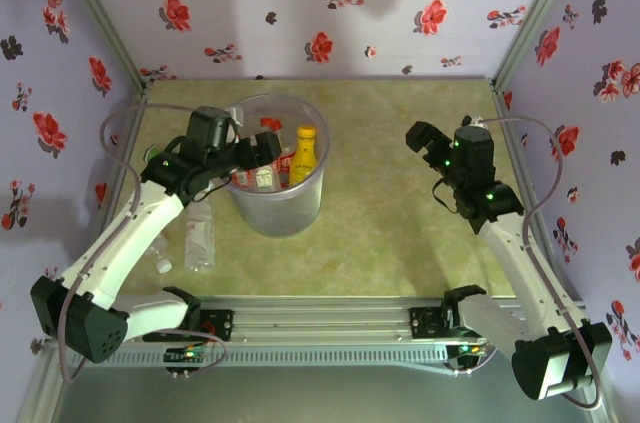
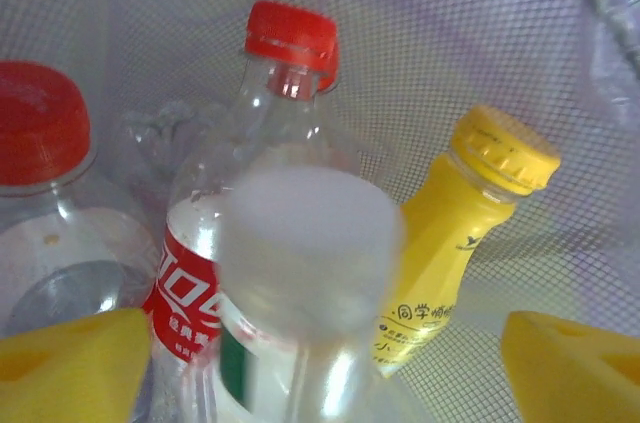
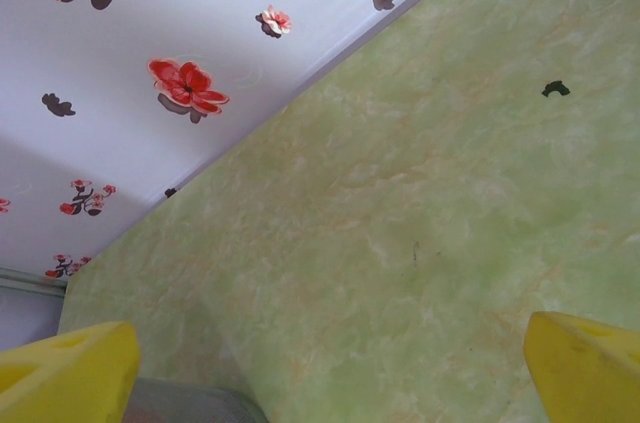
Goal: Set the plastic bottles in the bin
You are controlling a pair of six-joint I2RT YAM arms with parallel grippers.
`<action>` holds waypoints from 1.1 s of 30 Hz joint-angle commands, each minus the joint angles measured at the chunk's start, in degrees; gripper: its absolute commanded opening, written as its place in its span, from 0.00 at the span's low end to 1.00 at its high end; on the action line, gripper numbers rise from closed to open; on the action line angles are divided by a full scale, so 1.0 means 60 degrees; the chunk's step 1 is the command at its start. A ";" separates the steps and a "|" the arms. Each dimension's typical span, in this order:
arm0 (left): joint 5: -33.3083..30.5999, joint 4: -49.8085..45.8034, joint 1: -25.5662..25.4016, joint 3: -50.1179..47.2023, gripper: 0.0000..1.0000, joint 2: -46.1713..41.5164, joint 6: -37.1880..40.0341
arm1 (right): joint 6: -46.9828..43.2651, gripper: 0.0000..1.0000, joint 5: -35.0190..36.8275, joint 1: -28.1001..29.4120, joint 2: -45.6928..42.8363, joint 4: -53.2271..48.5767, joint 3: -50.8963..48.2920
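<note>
The grey translucent bin [image 1: 290, 211] stands left of the table's middle. It holds a yellow bottle [image 1: 303, 153] [image 2: 455, 233] and clear red-capped bottles [image 2: 255, 193] [image 2: 40, 123]. My left gripper [image 1: 262, 151] [image 2: 325, 363] hangs over the bin's left rim, open, its yellow pads [image 2: 70, 363] wide apart. A blurred clear bottle with a white cap [image 2: 310, 243] sits between the pads without touching either. Another clear bottle [image 1: 200, 236] lies on the table left of the bin. My right gripper [image 1: 420, 138] [image 3: 330, 368] hovers open and empty over bare table to the right of the bin.
A white-capped bottle [image 1: 163, 265] lies near my left arm and a green-labelled item [image 1: 155, 155] shows behind it. Floral walls close in the table on three sides. The bin's edge [image 3: 190, 405] sits at the bottom left of the right wrist view.
</note>
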 commanded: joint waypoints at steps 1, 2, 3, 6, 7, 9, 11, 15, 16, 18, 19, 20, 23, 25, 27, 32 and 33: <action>-0.0115 -0.0151 -0.0052 0.0848 0.99 -0.0129 0.0711 | -0.0132 0.99 -0.0026 -0.0060 -0.0015 0.0254 -0.0088; -0.0353 -0.0355 -0.0049 0.1082 1.00 -0.0042 0.0964 | -0.0143 0.99 -0.0022 -0.0049 -0.0035 0.0247 -0.0100; -0.0667 -0.0497 -0.0049 0.1260 0.99 0.0047 0.1173 | -0.0147 0.99 -0.0026 -0.0050 -0.0035 0.0242 -0.0103; -0.1257 -0.0463 -0.0049 0.1534 0.93 0.0314 0.1604 | -0.0126 0.99 -0.0039 -0.0053 -0.0022 0.0251 -0.0117; -0.1274 -0.0390 -0.0052 0.1602 0.88 0.0443 0.1668 | -0.0133 0.99 -0.0052 -0.0049 -0.0023 0.0235 -0.0108; -0.1218 -0.0310 -0.0060 0.1681 0.78 0.0710 0.1672 | -0.0159 0.99 -0.0044 -0.0049 -0.0029 0.0192 -0.0103; -0.1037 -0.0241 -0.0097 0.1685 0.69 0.0967 0.1658 | -0.0199 0.99 0.0010 -0.0057 -0.0050 0.0124 -0.0103; -0.0790 -0.0070 -0.0278 0.1457 0.54 0.1211 0.1544 | -0.0235 0.99 0.0069 -0.0069 -0.0051 0.0078 -0.0117; -0.0764 -0.0032 -0.0354 0.1369 0.49 0.1256 0.1466 | -0.0228 0.99 0.0062 -0.0069 -0.0033 0.0092 -0.0119; -0.0664 0.0128 -0.0451 0.1173 0.45 0.1331 0.1347 | -0.0220 0.99 0.0036 -0.0075 0.0021 0.0158 -0.0146; -0.0599 0.0200 -0.0522 0.1056 0.44 0.1373 0.1255 | -0.0196 0.99 0.0020 -0.0064 0.0041 0.0202 -0.0149; -0.0534 0.0303 -0.0581 0.0939 0.42 0.1427 0.1171 | -0.0179 0.99 -0.0009 -0.0064 0.0060 0.0234 -0.0154; -0.0377 0.0526 -0.0783 0.0664 0.41 0.1653 0.0960 | -0.0148 0.99 -0.0055 -0.0066 0.0124 0.0268 -0.0176; -0.0354 0.0618 -0.0887 0.0503 0.39 0.1830 0.0793 | -0.0147 0.99 -0.0055 -0.0064 0.0103 0.0270 -0.0202; -0.0299 0.0790 -0.0990 0.0239 0.38 0.1966 0.0636 | -0.0133 0.99 -0.0044 -0.0065 0.0068 0.0254 -0.0233; -0.0290 0.0960 -0.1038 -0.0040 0.38 0.2032 0.0509 | -0.0045 0.99 -0.0003 -0.0063 -0.0038 0.0312 -0.0355; -0.0326 0.0939 -0.1031 0.0046 0.38 0.2000 0.0539 | -0.0038 0.99 -0.0036 -0.0066 -0.0027 0.0327 -0.0351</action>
